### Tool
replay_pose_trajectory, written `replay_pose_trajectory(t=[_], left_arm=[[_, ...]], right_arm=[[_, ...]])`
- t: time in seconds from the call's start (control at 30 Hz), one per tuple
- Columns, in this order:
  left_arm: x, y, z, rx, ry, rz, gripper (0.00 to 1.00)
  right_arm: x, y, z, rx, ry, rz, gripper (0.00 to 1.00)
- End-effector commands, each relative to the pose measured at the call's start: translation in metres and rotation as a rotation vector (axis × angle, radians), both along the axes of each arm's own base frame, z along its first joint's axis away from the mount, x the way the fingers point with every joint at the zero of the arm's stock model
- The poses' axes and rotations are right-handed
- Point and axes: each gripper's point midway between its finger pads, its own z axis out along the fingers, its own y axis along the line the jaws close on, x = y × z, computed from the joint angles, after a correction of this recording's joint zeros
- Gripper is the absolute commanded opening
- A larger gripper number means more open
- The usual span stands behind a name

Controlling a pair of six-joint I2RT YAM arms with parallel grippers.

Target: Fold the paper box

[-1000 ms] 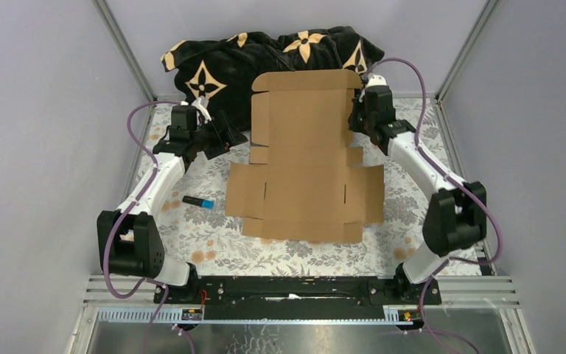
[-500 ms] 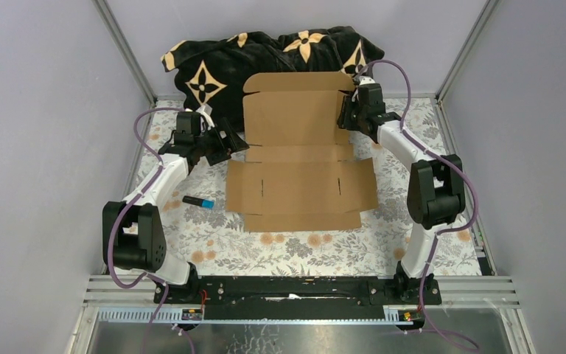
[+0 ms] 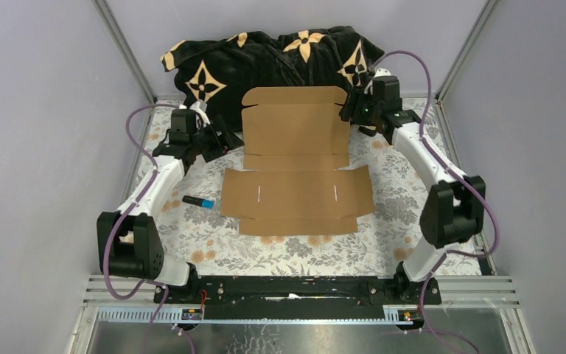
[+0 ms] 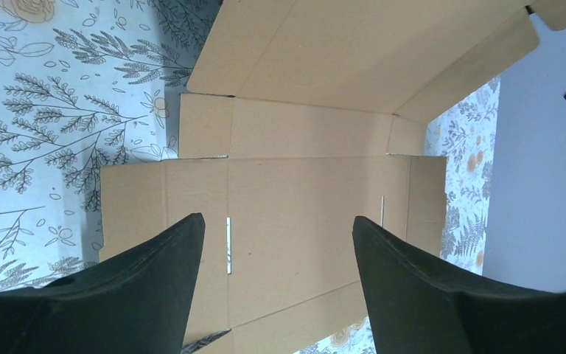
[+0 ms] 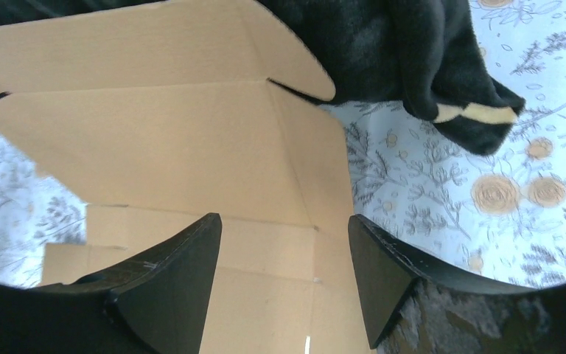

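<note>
The paper box [image 3: 298, 188] is a brown die-cut cardboard sheet lying on the flowered table. Its back panel [image 3: 295, 125] is tilted up towards the black cloth. My left gripper [image 3: 225, 140] hovers open just left of the raised panel. In the left wrist view its jaws [image 4: 276, 221] stand wide apart above the flat sheet [image 4: 302, 192], holding nothing. My right gripper [image 3: 352, 110] is open at the panel's upper right corner. In the right wrist view its jaws [image 5: 284, 219] stand apart above the cardboard [image 5: 155, 140], empty.
A black cloth with tan flower shapes [image 3: 265, 55] is heaped against the back wall behind the sheet, and it also shows in the right wrist view [image 5: 413, 44]. A blue and black marker [image 3: 198, 201] lies left of the sheet. Metal frame posts bound both sides.
My right gripper, shut at the back panel's right edge a second ago, has opened. The back panel is still tilted. The left jaws narrowed slightly.
</note>
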Motion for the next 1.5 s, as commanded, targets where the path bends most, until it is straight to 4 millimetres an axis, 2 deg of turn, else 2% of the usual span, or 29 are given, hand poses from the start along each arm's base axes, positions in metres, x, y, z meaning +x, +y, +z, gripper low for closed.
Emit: replay_pose_trajectory(t=[0.0, 0.13, 0.23, 0.37, 0.47, 0.67, 0.8, 0.97, 1.03, 1.13, 1.47], left_arm=[[-0.006, 0.009, 0.033, 0.032, -0.087, 0.013, 0.76], [-0.022, 0.012, 0.023, 0.040, -0.063, 0.021, 0.53], [-0.029, 0.011, 0.013, 0.025, -0.038, 0.028, 0.35], [-0.025, 0.010, 0.000, 0.012, -0.004, 0.036, 0.12], [-0.015, 0.010, -0.004, 0.013, 0.004, 0.045, 0.00], [0.008, 0.011, -0.026, 0.017, 0.049, 0.066, 0.00], [0.019, 0.012, -0.044, 0.021, 0.074, 0.073, 0.07], [0.028, 0.011, -0.066, 0.027, 0.107, 0.075, 0.25], [0.031, 0.012, -0.072, 0.028, 0.116, 0.078, 0.33], [0.036, 0.012, -0.080, 0.028, 0.127, 0.084, 0.40], [0.050, 0.005, -0.093, 0.031, 0.148, 0.078, 0.44]], right_arm=[[-0.043, -0.010, 0.033, 0.052, -0.022, -0.015, 0.72], [-0.073, -0.021, 0.019, 0.062, 0.011, -0.023, 0.71], [-0.085, -0.026, 0.006, 0.073, 0.056, -0.019, 0.63], [-0.086, -0.026, -0.005, 0.098, 0.094, -0.003, 0.44], [-0.078, -0.023, -0.011, 0.101, 0.103, 0.014, 0.40], [-0.058, -0.011, -0.044, 0.112, 0.200, 0.064, 0.45], [-0.054, -0.009, -0.065, 0.105, 0.236, 0.072, 0.48], [-0.049, -0.013, -0.086, 0.070, 0.262, 0.061, 0.57], [-0.046, -0.013, -0.091, 0.062, 0.272, 0.062, 0.58], [-0.041, -0.014, -0.099, 0.053, 0.284, 0.059, 0.58], [-0.023, -0.014, -0.118, 0.037, 0.305, 0.047, 0.59]])
